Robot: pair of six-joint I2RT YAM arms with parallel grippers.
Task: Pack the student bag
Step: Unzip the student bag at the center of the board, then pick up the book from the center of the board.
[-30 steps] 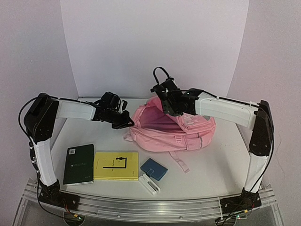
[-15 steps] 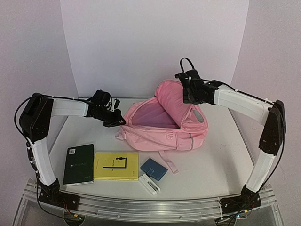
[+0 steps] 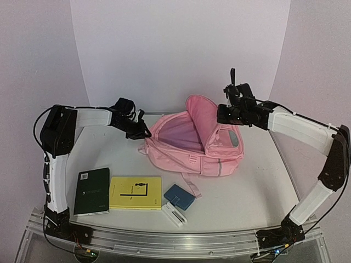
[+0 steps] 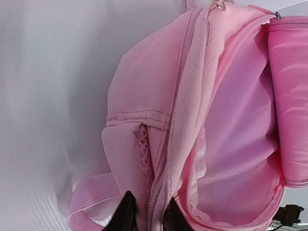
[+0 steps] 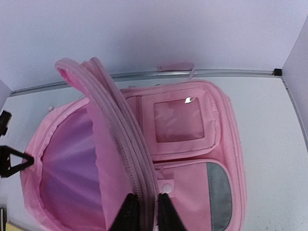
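The pink student bag lies at the table's back middle with its main compartment open. My right gripper is shut on the zippered edge of the front flap and holds it lifted up and to the right. My left gripper is shut on the bag's left rim at the opening, holding it to the left. The lining inside shows. A dark green notebook, a yellow book, a blue case and a white eraser-like bar lie in front.
A pink strap trails from the bag toward the blue case. White walls close the back and sides. A metal rail runs along the near edge.
My right gripper has carried the flap up and to the right, opening the bag wider. My left gripper stayed on the rim while its arm swung, and the bag shifted slightly.
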